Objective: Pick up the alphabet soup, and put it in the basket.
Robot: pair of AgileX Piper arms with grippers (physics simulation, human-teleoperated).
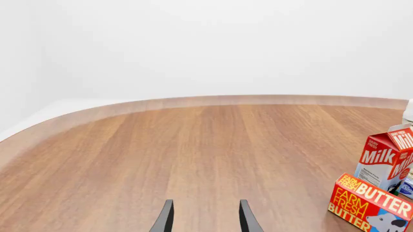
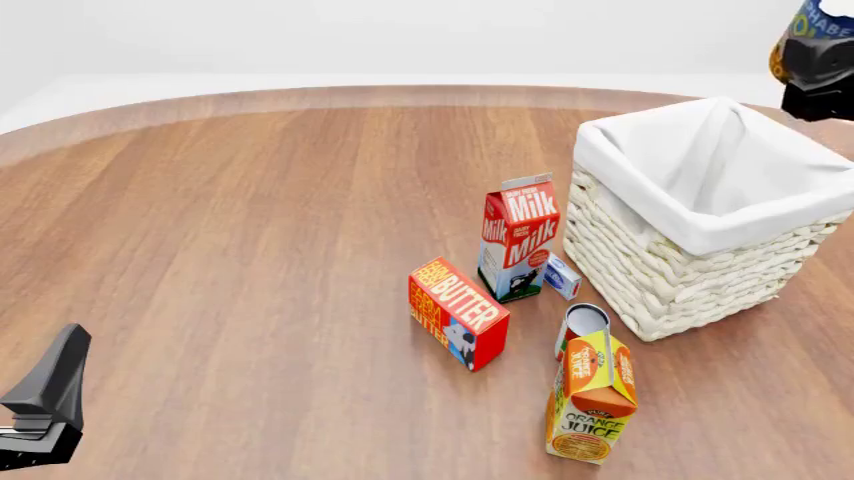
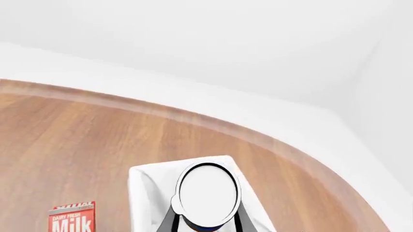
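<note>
The alphabet soup [image 2: 805,38], a blue can with yellow lettering, hangs at the top right of the front view, held by my right gripper [image 2: 817,72] above the far right corner of the basket [image 2: 667,270]. In the right wrist view the can's pale top [image 3: 208,192] sits between the two fingers [image 3: 169,220], with the basket's white lining [image 3: 150,189] beneath it. My left gripper [image 2: 47,400] is low at the near left, far from everything. Its fingers [image 1: 164,218] are apart and empty over bare wood.
A milk carton [image 2: 518,238], a butter box [image 2: 457,312], an orange juice carton [image 2: 591,398], a red-and-white can [image 2: 583,325] and a small blue-white box [image 2: 561,275] stand to the left of and in front of the basket. The table's curved edge [image 2: 334,97] runs along the back.
</note>
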